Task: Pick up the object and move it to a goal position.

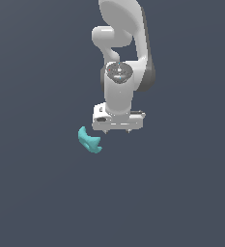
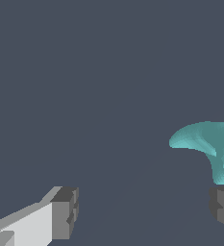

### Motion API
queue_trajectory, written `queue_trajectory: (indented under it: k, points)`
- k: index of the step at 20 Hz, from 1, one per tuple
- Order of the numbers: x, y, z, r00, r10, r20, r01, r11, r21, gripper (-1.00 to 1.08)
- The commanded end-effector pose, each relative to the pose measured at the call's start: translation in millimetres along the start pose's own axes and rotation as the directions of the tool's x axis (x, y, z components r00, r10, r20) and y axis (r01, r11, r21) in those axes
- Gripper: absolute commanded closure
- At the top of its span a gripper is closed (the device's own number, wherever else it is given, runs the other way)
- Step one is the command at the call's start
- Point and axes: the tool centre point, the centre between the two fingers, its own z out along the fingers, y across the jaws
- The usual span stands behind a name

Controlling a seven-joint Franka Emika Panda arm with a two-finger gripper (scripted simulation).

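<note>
The object (image 1: 90, 141) is a small teal lumpy piece with pointed lobes on the dark grey floor. It lies just off the exterior view's left of my white gripper (image 1: 118, 130) and a little lower in the picture. The gripper points down with its jaws wide apart and nothing between them. In the wrist view the object (image 2: 207, 143) shows at the picture's edge, right by one dark fingertip (image 2: 222, 206). It is not in the gap of the gripper (image 2: 143, 211). The other fingertip (image 2: 65, 214) stands far from it. I cannot tell if the near fingertip touches the object.
The floor (image 1: 36, 193) is a plain dark grey surface with no other objects or edges in view. The white arm (image 1: 121, 43) rises behind the gripper toward the top of the exterior view.
</note>
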Motion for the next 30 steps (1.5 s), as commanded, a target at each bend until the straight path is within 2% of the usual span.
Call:
queue_trajectory:
  k: [1,4,10,20,30]
  points:
    - [0.0,0.0,0.0,1.0,0.0,0.0,0.0,1.0,0.0,-0.92]
    - [3.3,1.7,-5.6,1.0,0.007,-0.013,-0.007,1.0,0.002,-0.92]
    - [17.7,9.2,-31.8,0.997,0.043,-0.071,-0.043,0.999,0.013,-0.92]
    - [16.9,14.3,-29.7,0.998,0.005,-0.069,-0.005,1.0,0.009,-0.92]
    - [14.4,34.3,-23.8,0.989,-0.137,-0.064,0.137,0.991,-0.006,-0.92]
